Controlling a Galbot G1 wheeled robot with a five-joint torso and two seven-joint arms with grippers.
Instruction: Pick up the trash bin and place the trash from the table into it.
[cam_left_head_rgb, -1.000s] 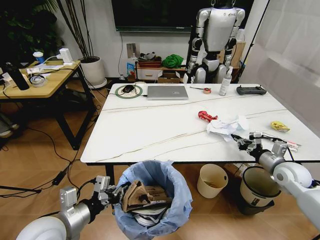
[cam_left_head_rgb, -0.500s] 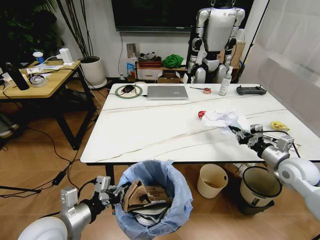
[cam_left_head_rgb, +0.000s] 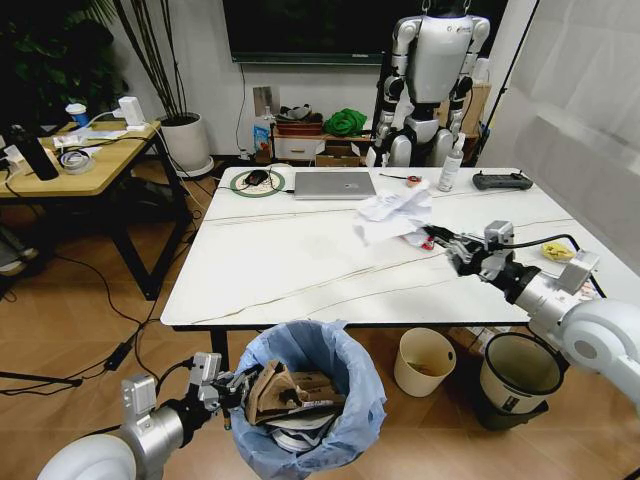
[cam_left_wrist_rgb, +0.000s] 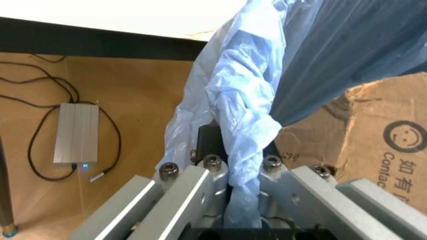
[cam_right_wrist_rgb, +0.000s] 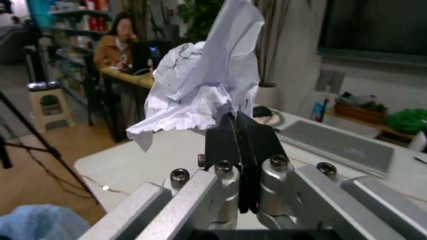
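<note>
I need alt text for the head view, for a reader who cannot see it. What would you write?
The right claw holds crumpled white tissues above the white table. Below the table's near edge, the left claw grips the blue-lined trash bin, which already holds torn cardboard. A laptop lies at the far side.

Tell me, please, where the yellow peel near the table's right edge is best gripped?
Probably from above, pinching across the middle of the yellow peel. It lies flat and low on the table, so a side approach offers little to catch.
</note>
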